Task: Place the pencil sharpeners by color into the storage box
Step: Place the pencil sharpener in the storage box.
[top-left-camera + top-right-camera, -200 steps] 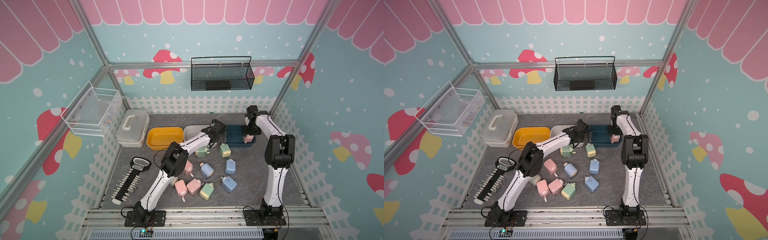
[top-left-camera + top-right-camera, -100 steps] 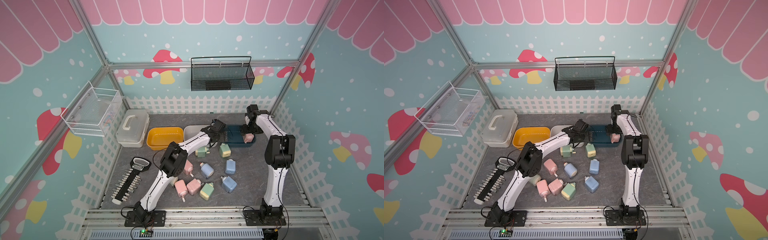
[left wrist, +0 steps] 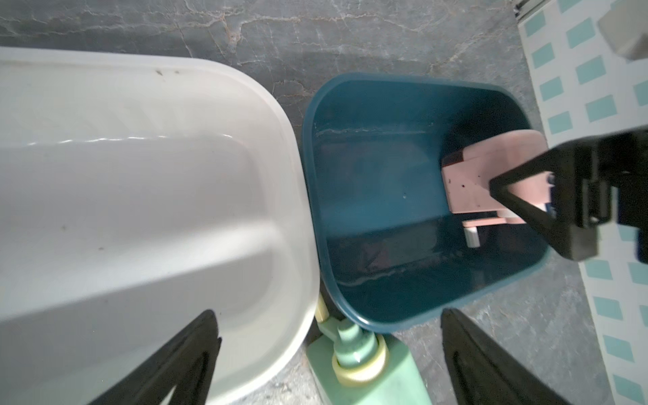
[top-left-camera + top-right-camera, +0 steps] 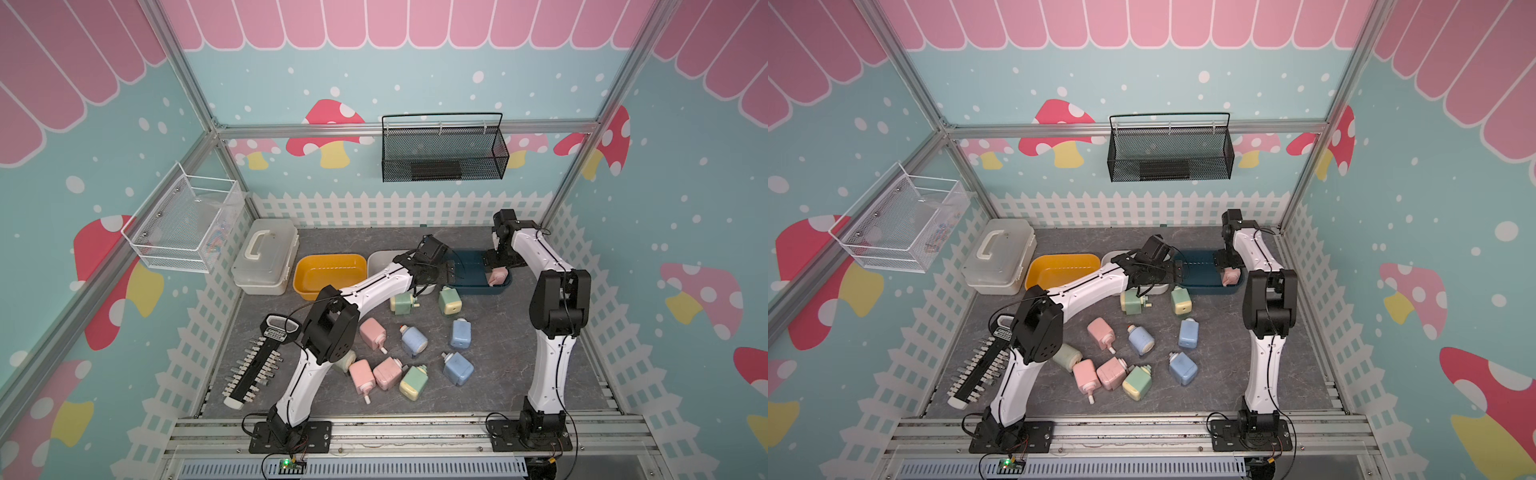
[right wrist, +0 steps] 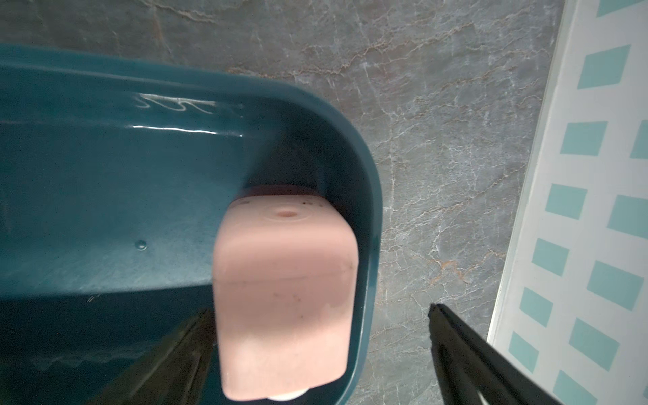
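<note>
The right arm (image 4: pixel 536 253) arches back over the teal bin (image 5: pixel 105 175), its right gripper (image 5: pixel 321 308) now spread wider than a second ago and apparently no longer squeezing the pink sharpener (image 5: pixel 284 280) lying in the bin's corner, while the left gripper (image 3: pixel 326 311) hovers open nearby.

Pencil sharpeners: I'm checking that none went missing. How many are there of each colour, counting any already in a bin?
Pink boxy plastic pencil sharpeners: 4, one in the dark blue plastic bin
Blue boxy plastic sharpeners: 3
Green sharpeners with cream ends: 4, one partly under the left arm
Total: 11
</note>
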Robot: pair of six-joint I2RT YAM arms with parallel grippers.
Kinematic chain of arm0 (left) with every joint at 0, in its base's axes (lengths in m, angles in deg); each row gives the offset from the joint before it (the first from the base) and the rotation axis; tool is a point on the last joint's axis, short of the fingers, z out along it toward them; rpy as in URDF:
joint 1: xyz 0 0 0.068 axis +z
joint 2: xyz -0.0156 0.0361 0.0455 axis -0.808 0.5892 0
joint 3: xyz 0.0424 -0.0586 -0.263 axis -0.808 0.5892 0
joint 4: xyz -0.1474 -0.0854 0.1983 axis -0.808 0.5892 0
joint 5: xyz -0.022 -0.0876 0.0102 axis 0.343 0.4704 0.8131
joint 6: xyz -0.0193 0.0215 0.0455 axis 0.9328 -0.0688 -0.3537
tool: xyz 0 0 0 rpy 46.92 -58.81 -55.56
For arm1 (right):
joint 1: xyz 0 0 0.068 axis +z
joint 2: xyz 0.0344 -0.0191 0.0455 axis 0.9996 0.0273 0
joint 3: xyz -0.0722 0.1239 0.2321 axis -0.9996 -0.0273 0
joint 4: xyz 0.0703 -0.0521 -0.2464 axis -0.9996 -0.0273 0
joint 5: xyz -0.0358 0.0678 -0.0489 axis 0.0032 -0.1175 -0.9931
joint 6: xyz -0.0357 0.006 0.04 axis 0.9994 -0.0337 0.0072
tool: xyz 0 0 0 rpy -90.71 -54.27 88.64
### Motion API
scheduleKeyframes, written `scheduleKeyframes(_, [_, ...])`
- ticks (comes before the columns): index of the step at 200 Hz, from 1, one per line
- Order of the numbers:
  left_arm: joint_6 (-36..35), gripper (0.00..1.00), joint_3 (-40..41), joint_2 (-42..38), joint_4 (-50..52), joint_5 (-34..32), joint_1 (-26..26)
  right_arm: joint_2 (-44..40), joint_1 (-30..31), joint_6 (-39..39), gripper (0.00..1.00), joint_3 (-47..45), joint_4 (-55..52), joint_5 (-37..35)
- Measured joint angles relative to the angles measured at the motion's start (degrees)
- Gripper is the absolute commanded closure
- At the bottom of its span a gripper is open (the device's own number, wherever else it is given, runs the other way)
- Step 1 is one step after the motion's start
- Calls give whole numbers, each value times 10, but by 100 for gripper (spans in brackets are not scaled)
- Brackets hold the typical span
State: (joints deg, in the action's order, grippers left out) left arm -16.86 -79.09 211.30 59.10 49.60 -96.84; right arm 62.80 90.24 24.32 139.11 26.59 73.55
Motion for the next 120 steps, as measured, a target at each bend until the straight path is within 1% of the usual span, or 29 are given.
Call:
scheduleKeyframes(12, [-2,1,21,-24,-7,-1,-2,-1,0,1,4,-1,2,11])
scheduleKeyframes(17, [-2,1,31,-33,-11,-1,-3,-3,0,2,1,-3,4,16])
scheduleKeyframes(52, [-5,1,112,-101,-28,-10,-4,-47,0,-1,2,-46,27,40])
scheduleKeyframes(92, [3,1,230,-193,-34,-37,-5,-172,0,-15,1,-149,93,70])
scheduleKeyframes(120, [33,1,305,-264,-34,-69,-5,-274,0,-33,1,-242,165,109])
